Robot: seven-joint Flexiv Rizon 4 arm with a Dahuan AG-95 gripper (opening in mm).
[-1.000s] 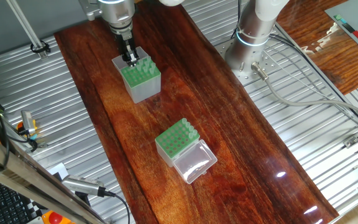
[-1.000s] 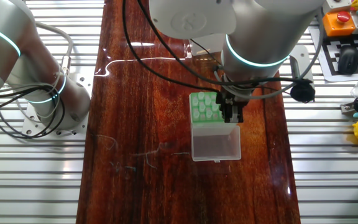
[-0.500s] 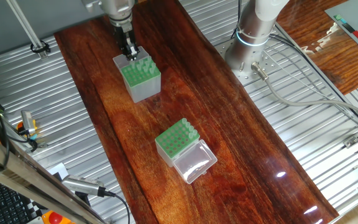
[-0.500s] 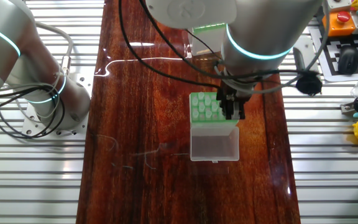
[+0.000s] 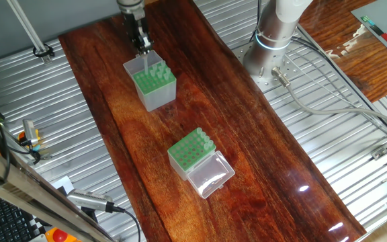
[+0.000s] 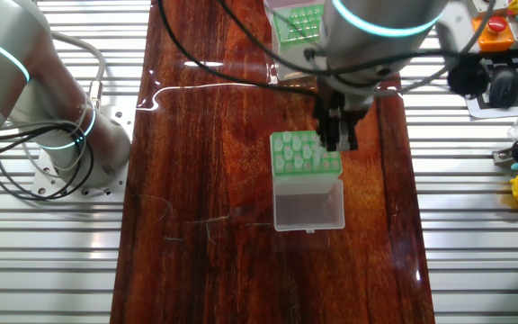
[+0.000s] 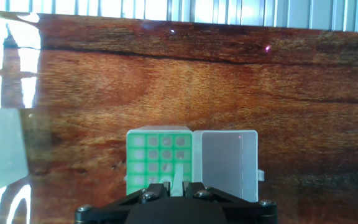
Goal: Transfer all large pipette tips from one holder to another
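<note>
My gripper (image 5: 142, 46) is shut on one large pipette tip (image 5: 144, 60), which hangs point down just above the taller grey-sided holder (image 5: 156, 89). Several more tips (image 5: 157, 68) stand in that holder's green top. The shorter green-topped box (image 5: 188, 152) lies nearer the front with its clear lid (image 5: 211, 175) folded open. In the hand view the tip (image 7: 178, 179) rises between my fingers, with the taller holder and its lid (image 7: 229, 163) beyond the gripper (image 7: 178, 186). In the other fixed view the gripper (image 6: 338, 139) hangs over the taller holder.
The boxes stand on a dark wooden board (image 5: 200, 101) over ribbed metal. A second arm's base (image 6: 61, 135) stands at the back right, beside the board, and an emergency stop and keyboard (image 6: 502, 36) lie on its far side.
My gripper has risen straight up from the taller holder's top, drawing the tip out of its hole. The taller holder has shifted slightly.
</note>
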